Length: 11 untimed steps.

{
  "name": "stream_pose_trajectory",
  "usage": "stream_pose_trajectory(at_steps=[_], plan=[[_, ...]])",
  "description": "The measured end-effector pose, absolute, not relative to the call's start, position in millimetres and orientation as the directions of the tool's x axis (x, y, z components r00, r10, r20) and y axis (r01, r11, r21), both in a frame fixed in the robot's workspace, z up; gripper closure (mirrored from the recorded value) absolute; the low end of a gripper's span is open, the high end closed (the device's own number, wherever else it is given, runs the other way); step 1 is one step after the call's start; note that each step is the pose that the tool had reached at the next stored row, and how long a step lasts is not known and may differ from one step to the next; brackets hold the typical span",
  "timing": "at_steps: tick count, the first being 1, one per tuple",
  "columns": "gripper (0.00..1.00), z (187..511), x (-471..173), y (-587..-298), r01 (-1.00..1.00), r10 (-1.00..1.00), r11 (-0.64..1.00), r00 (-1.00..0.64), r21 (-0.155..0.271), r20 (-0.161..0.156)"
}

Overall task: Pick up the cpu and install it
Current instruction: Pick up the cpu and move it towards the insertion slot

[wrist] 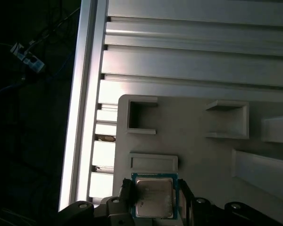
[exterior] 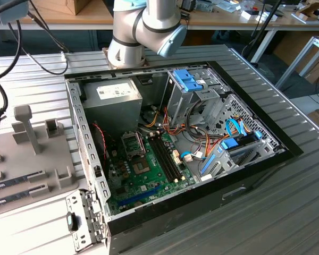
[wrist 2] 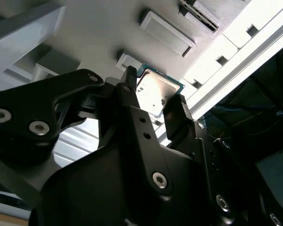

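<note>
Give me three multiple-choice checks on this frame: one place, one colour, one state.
1. Where is the cpu?
A) in the socket frame
B) at the gripper, against the grey tray
C) on the power supply

2. What colour is the cpu's board edge?
A) red
B) yellow
C) green

3. How is the computer case?
A) open, motherboard exposed
B) closed by a side panel
C) wrapped in foil

Answers:
1 B: both wrist views show the cpu at the gripper with the tray behind it.
2 C: a green rim frames the silver top.
3 A: the exterior view looks straight onto the board.
</note>
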<state>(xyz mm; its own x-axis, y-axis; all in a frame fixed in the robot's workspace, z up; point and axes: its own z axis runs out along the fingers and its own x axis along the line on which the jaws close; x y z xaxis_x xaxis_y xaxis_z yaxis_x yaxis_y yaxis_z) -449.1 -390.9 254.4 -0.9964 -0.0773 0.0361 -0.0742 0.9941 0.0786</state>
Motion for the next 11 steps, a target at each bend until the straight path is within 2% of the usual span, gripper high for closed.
stream_pose_trajectory(at_steps=[11], plan=[[0.53,277.1,-449.1,-390.9,-0.074,-0.078,0.992,-0.996,0.098,0.035]])
